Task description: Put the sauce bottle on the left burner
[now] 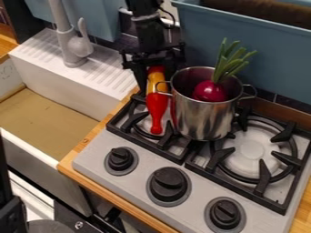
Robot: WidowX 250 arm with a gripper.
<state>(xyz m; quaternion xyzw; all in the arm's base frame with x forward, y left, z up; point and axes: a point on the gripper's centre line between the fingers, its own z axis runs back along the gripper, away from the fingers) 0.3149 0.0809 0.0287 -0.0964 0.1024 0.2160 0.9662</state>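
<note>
Evidently you're at the placing step, with the end effector (pixel 156 83) gripping the sauce bottle (pixel 157 107) by its upper end, narrow tip down over the left burner (pixel 144 124), so settle it steadily beside the pot (pixel 203 117) before releasing.

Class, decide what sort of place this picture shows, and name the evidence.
It looks like a small kitchen, probably a toy or mock-up one: there is a stove with black burner grates and knobs, a sink with a grey faucet, and a metal pot.
</note>
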